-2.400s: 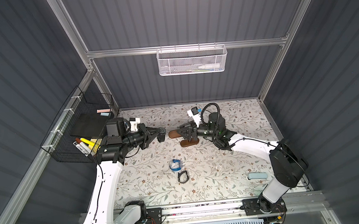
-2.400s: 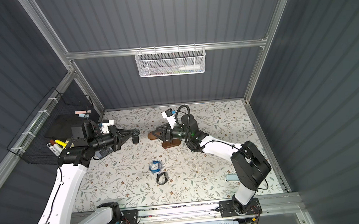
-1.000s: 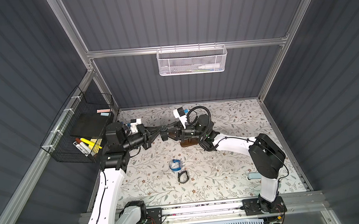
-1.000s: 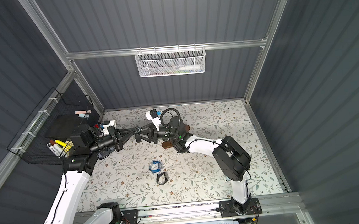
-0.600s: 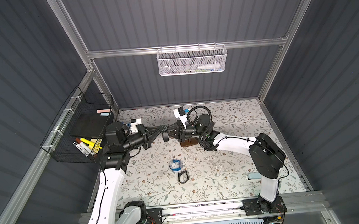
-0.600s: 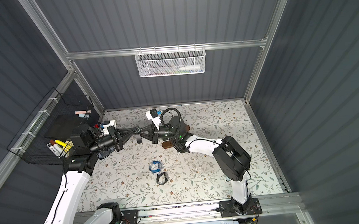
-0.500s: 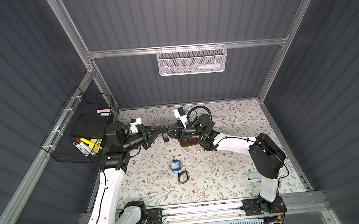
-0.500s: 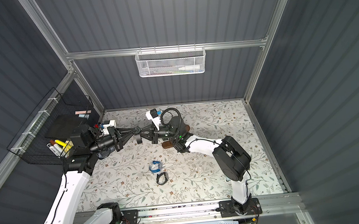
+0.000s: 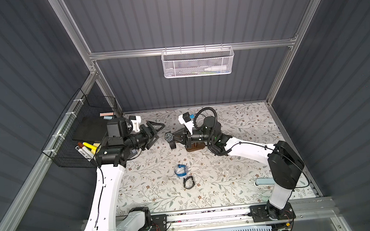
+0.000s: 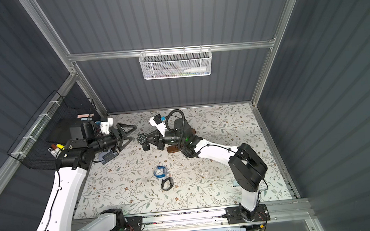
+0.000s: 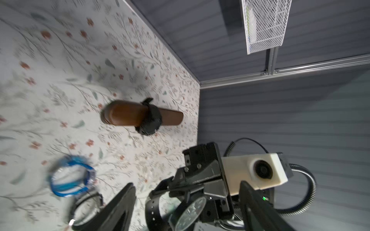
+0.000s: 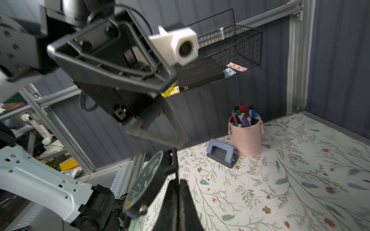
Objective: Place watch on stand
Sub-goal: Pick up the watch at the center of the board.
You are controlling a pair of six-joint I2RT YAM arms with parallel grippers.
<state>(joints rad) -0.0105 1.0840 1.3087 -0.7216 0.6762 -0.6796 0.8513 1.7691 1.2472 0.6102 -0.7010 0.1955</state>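
Right wrist view: right end effector [image 12: 177, 180] clamps the watch [image 12: 146, 184].
We see the left end effector [image 9: 161, 130] spread wide, near it.

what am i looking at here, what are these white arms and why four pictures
This is a robot: a white left arm and right arm, each ending in a black gripper, at a flowery table. Two pictures look down from overhead, nearly identical; two come from cameras on the wrists. The right gripper is shut on a black watch. The left gripper faces it, open and empty. A brown wooden stand already carries another watch. A blue band, a black band, a hole punch and a pink cup of pens lie on the table.
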